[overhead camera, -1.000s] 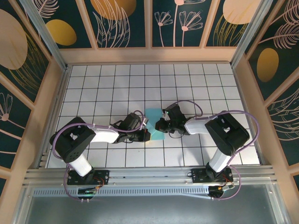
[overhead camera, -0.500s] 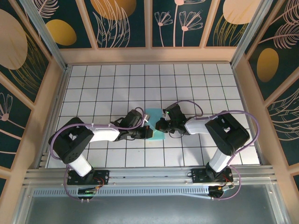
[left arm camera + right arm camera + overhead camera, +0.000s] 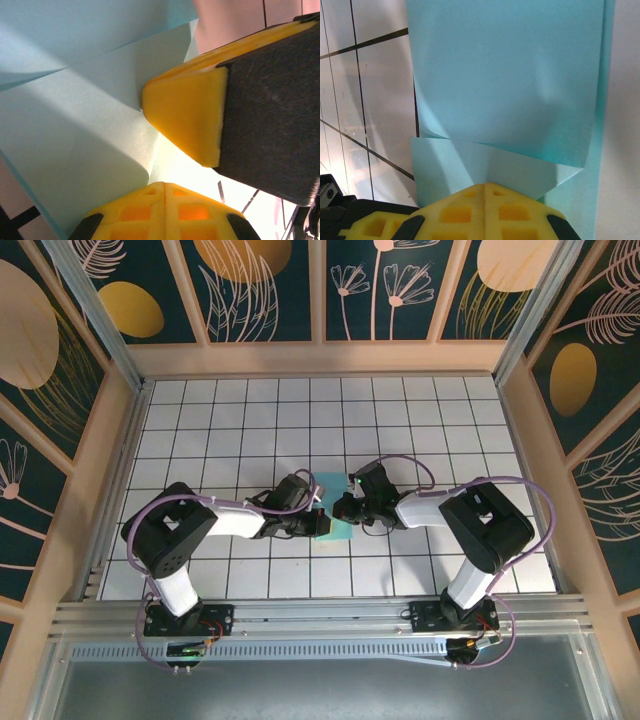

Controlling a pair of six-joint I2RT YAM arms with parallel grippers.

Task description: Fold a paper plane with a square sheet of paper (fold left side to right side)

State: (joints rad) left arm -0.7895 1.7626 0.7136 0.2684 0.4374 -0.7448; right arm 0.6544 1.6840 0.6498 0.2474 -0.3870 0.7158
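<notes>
The paper (image 3: 327,486) is found near the middle of the table (image 3: 200,420), partly folded, with one flap laid over. It is met from both sides by the left gripper (image 3: 318,517) and the right gripper (image 3: 342,508). Each gripper's fingers (image 3: 470,212) are seen pressed together. Whether paper is caught between them cannot be told. The flap's edge is not lined up with the edge under it, so a crooked crease could be made. The thin paper could be torn if pulled both ways. The grippers are very near and could be bumped together. Plenty of open table is seen all round.
</notes>
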